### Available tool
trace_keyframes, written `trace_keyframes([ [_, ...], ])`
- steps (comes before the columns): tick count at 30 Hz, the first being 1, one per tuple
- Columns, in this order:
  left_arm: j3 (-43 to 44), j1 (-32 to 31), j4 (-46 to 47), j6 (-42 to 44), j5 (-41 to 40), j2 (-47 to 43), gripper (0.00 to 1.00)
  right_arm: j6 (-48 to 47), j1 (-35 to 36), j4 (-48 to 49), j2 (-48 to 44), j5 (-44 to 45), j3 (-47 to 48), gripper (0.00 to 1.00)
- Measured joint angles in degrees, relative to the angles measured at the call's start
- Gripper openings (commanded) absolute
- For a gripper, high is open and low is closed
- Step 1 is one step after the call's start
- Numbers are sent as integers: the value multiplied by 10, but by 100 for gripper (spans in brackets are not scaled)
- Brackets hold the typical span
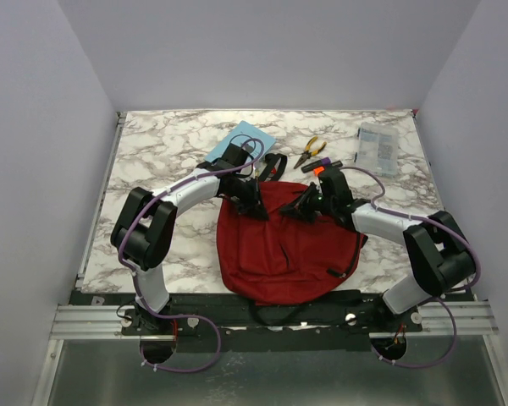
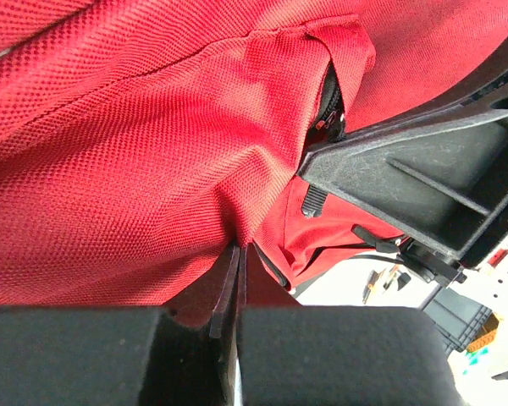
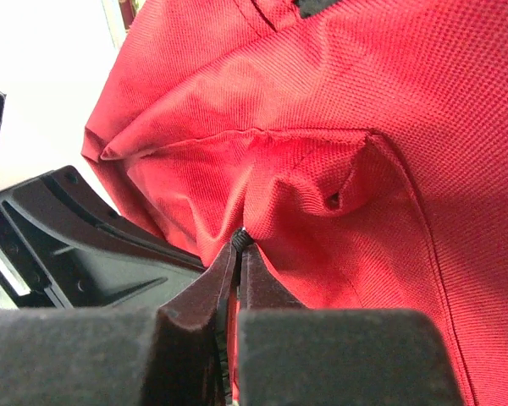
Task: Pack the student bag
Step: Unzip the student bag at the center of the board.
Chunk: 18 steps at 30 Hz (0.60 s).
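Note:
The student bag point(image 1: 279, 249), dark red with black straps, lies flat in the middle of the table. Both grippers meet at its far edge. My left gripper point(image 1: 252, 201) is shut on a fold of the bag's red fabric point(image 2: 110, 152), its tips point(image 2: 237, 249) pinching the cloth just below the black zipper point(image 2: 330, 106). My right gripper point(image 1: 309, 203) is shut too, its tips point(image 3: 241, 245) clamped on a black corded bit at the edge of the bag's fabric point(image 3: 389, 85). Each gripper's black body shows in the other's wrist view. The bag's inside is hidden.
A light blue book point(image 1: 248, 138) lies behind the left gripper. Yellow-handled pliers point(image 1: 309, 152) and a small orange and black item point(image 1: 322, 166) lie behind the bag. A clear plastic case point(image 1: 378, 148) sits at the back right. Walls close in the marble table point(image 1: 152, 152).

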Motion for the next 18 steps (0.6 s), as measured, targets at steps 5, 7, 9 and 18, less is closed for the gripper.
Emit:
trace_keyframes([
  [5, 0, 2, 0, -2, 0, 0, 0, -12, -10, 27, 2, -42, -25, 1],
  [7, 0, 3, 0, -2, 0, 0, 0, -24, -11, 32, 9, -63, -23, 1],
  [9, 0, 3, 0, -2, 0, 0, 0, -39, -11, 33, 20, -80, -20, 1],
  [18, -19, 5, 14, -11, 0, -1, 0, -186, -11, -42, 34, -139, 17, 1],
])
